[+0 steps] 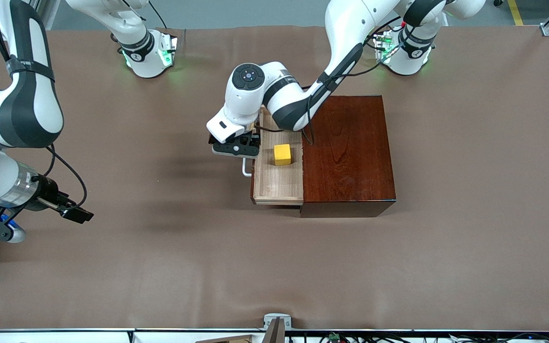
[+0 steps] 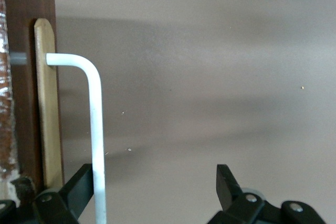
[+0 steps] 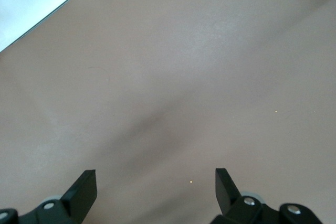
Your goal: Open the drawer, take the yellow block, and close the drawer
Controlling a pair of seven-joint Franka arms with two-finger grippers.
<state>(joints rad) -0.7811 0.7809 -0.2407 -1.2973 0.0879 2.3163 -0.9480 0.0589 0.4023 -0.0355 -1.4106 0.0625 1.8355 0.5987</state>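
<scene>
Left gripper (image 2: pixel 152 192) gapes at the drawer (image 1: pixel 278 183) handle (image 2: pixel 94 129), which touches 1 finger (image 2: pixel 79 187); right gripper (image 3: pixel 156 192) waits, open, holding nothing.

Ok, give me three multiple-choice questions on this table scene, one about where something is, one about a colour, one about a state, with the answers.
1. Where is the block?
A. on top of the wooden box
B. in the pulled-out drawer
C. on the table

2. What colour is the drawer's handle?
A. white
B. black
C. red

3. How do the left gripper jaws stand?
A. shut on the block
B. clamped shut on the handle
C. open, with the handle beside one jaw

Answers: 1 B, the yellow cube sits on the pale tray floor. 2 A, the bar shows white in the left wrist view. 3 C, a wide gap separates the jaws. The right gripper waits open over bare table.
</scene>
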